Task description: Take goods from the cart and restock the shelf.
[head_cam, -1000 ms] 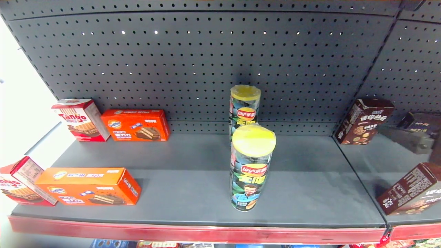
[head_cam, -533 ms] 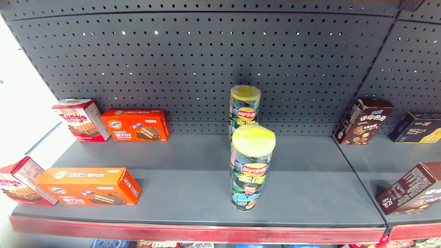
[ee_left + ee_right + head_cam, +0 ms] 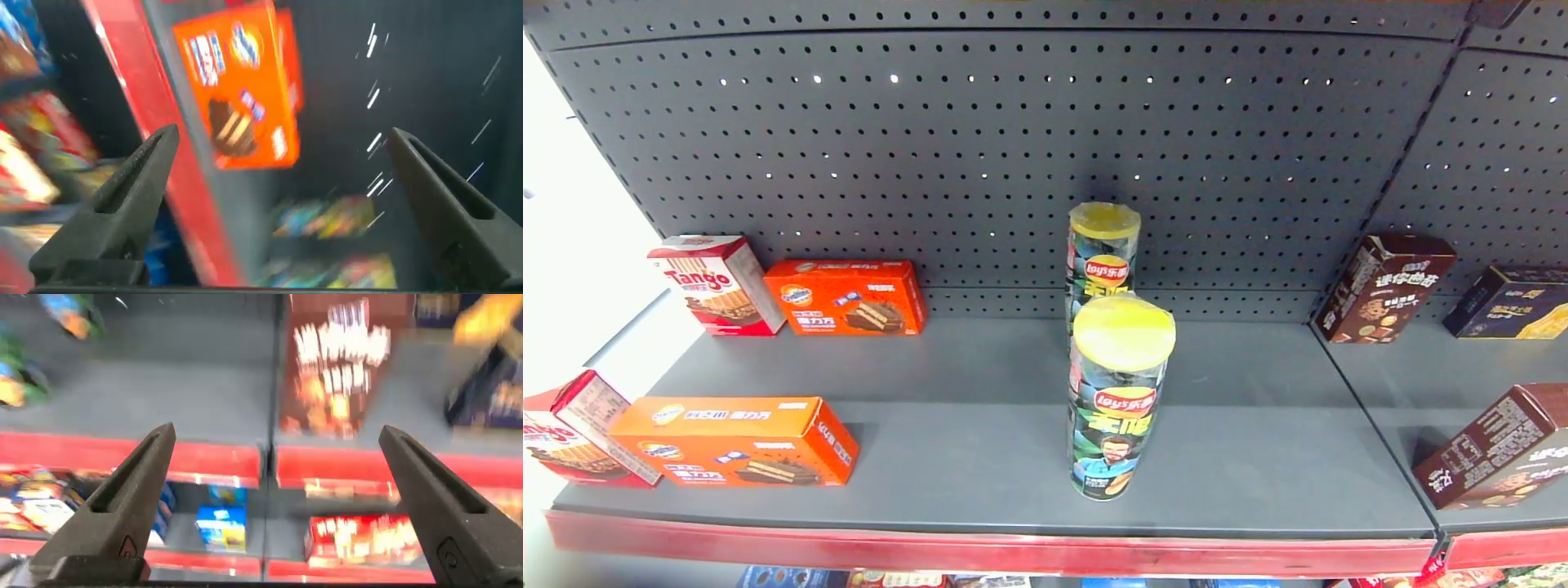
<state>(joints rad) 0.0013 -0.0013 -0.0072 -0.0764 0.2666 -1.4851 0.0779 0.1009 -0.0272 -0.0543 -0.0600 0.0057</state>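
cans: we count two, front chip can (image 3: 1117, 400), rear chip can (image 3: 1101, 249), centred on shelf (image 3: 980, 457).
boxes: two orange boxes (image 3: 735, 441) (image 3: 845, 296), at left.
room: bare beside cans.
jaws: left gripper (image 3: 282, 135), right gripper (image 3: 278, 431) spread wide, empty.

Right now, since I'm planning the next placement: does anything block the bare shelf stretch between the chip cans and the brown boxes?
Nothing visible does. The shelf lies bare from the front chip can to the front brown box. The left claw and right claw are open and empty.
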